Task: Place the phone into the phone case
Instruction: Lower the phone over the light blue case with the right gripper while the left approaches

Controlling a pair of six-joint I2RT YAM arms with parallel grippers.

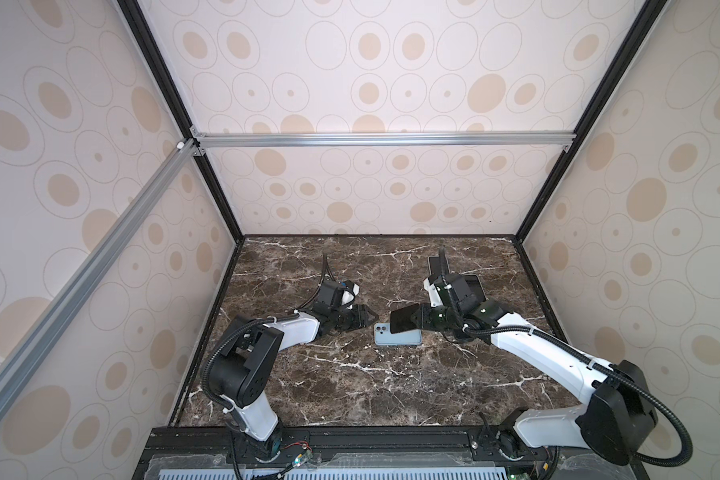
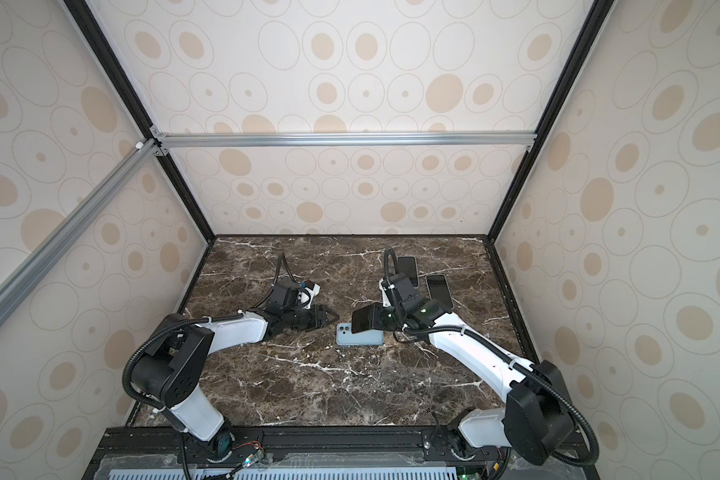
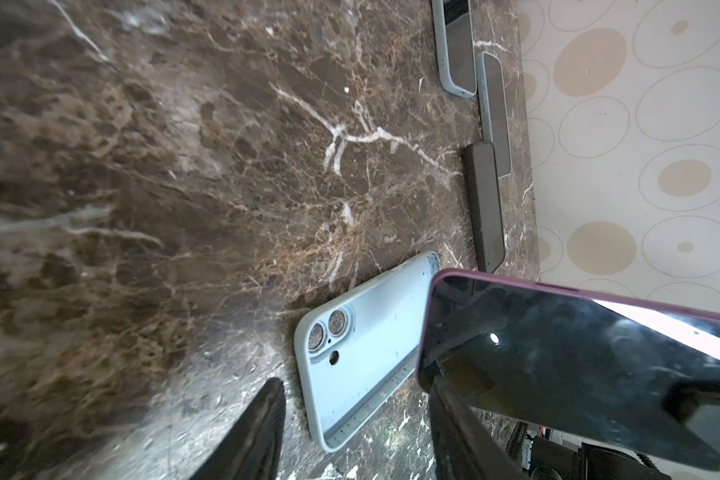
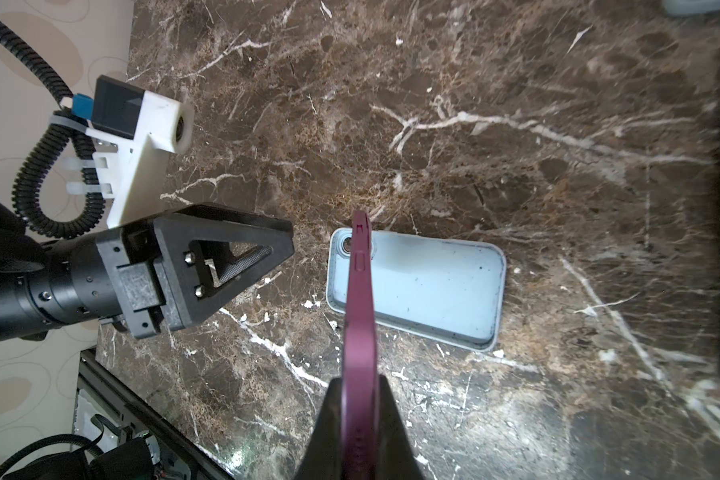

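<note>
A light blue phone case (image 1: 385, 337) (image 2: 360, 337) lies flat on the marble table with its hollow side up. My right gripper (image 1: 417, 318) (image 4: 358, 378) is shut on the phone (image 1: 404, 318) (image 4: 360, 307), which has a dark screen and a magenta rim. It holds the phone tilted on edge over the case (image 4: 433, 286); I cannot tell whether they touch. My left gripper (image 1: 370, 319) (image 3: 356, 386) stands open with nothing in it, just left of the case's (image 3: 362, 353) camera-hole end and facing the phone (image 3: 558, 365).
Other phones and cases lie at the back right of the table: a cased one (image 3: 458, 45), another (image 3: 495, 116) and a dark one (image 3: 485, 208), partly behind my right arm in both top views (image 1: 437, 264) (image 2: 438, 286). Patterned walls enclose the table.
</note>
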